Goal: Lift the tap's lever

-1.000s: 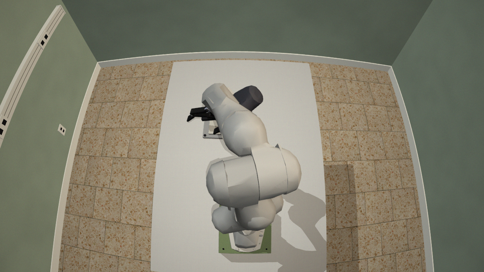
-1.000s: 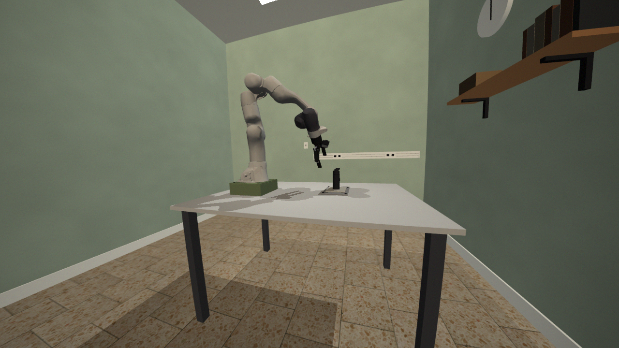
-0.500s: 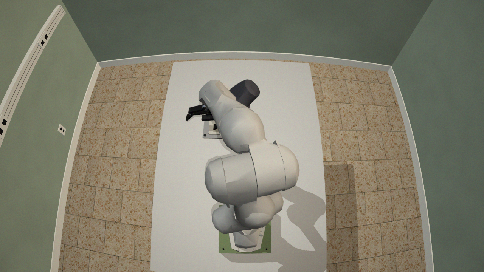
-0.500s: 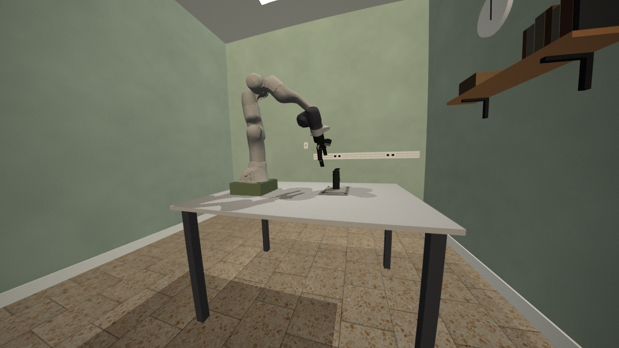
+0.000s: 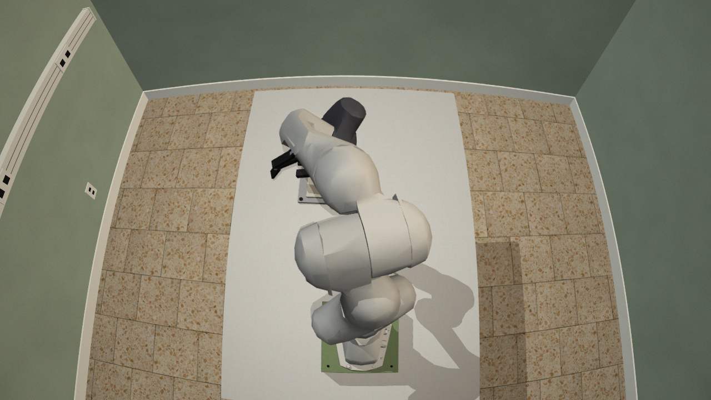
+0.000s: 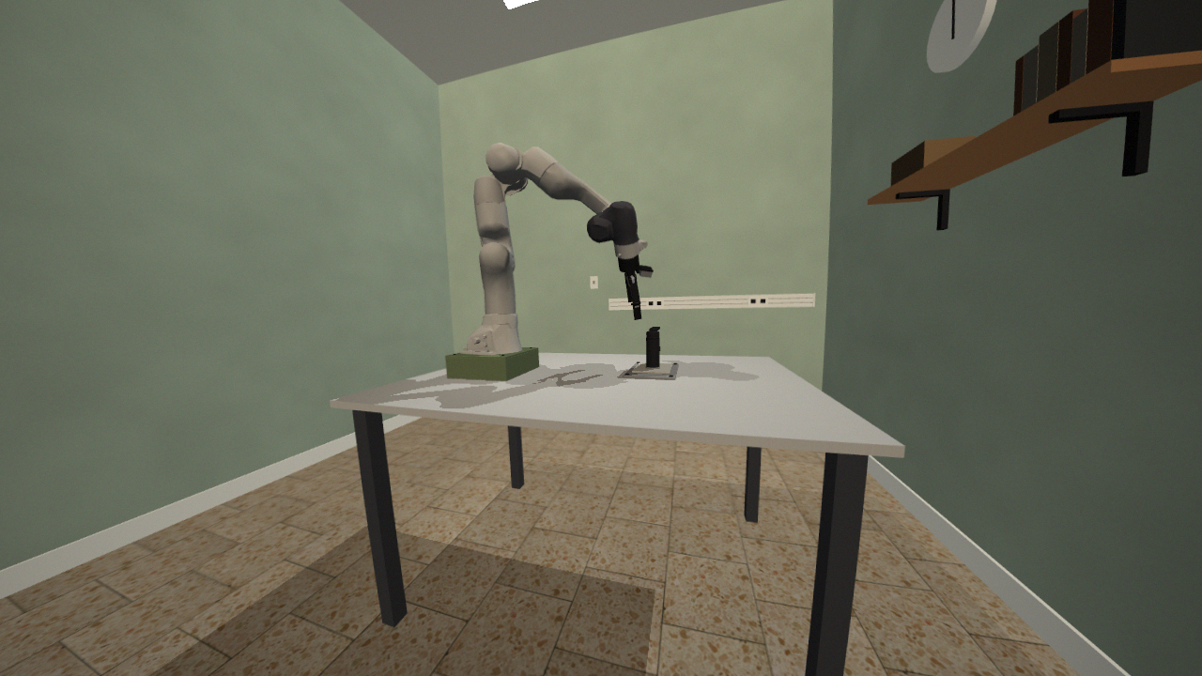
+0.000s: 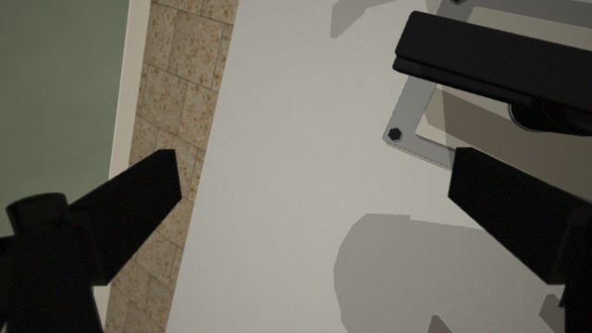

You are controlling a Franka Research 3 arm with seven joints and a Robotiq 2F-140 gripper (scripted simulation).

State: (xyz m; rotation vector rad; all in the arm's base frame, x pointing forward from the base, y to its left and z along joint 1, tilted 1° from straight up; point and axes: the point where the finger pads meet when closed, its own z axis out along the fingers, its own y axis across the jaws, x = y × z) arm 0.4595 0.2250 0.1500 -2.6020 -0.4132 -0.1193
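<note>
The tap [image 6: 653, 345] is a short black post on a grey bolted base plate [image 6: 649, 375] on the white table. In the wrist view its black lever [image 7: 490, 60] is a flat bar across the upper right, above the plate [image 7: 416, 125]. My gripper [image 7: 314, 173] [image 6: 636, 313] is open and empty, its two black fingers spread wide. It hangs above the tap and a little to one side. In the overhead view the arm hides most of the tap; only the gripper fingers [image 5: 285, 166] and a plate corner [image 5: 309, 195] show.
The arm's green base block [image 6: 491, 362] stands at the table's far left end. The table edge and the tiled floor lie close to the left finger in the wrist view [image 7: 185, 92]. A wall shelf [image 6: 1025, 117] hangs at the right, away from the arm.
</note>
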